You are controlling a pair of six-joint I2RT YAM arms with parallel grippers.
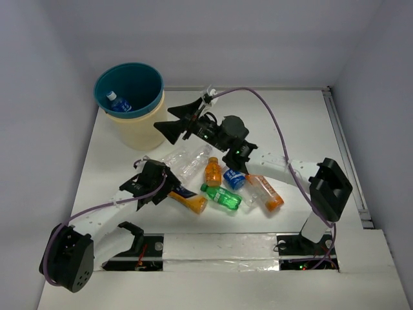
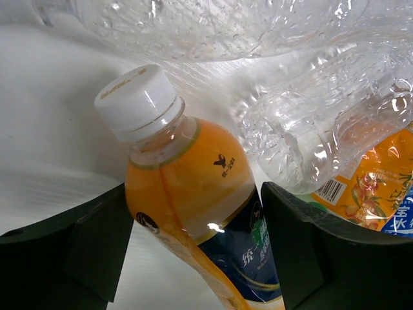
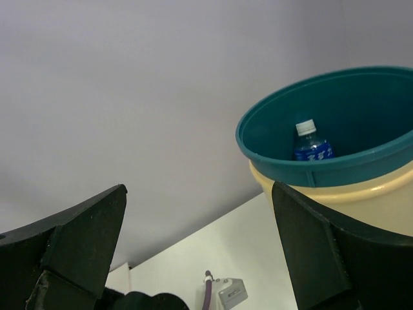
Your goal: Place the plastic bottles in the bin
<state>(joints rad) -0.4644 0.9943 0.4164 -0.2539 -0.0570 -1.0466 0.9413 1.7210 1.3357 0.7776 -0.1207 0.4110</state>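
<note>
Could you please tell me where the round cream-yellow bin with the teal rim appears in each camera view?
Top external: the round cream-yellow plastic bin with the teal rim stands at the upper left of the picture.
Left wrist: not in it.
Right wrist: at the right edge, upper half, partly cut off.
Shared landmark: the blue-labelled, white-capped clear bottle inside the bin, also seen in the right wrist view.

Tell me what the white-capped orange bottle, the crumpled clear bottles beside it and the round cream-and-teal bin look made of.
The white-capped orange bottle: thin clear plastic, glossy, with a printed film label; the orange is the label's colour. The crumpled clear bottles: thin transparent plastic, dented and glinting. The round cream-and-teal bin: probably moulded opaque plastic, smooth with a soft sheen.
</note>
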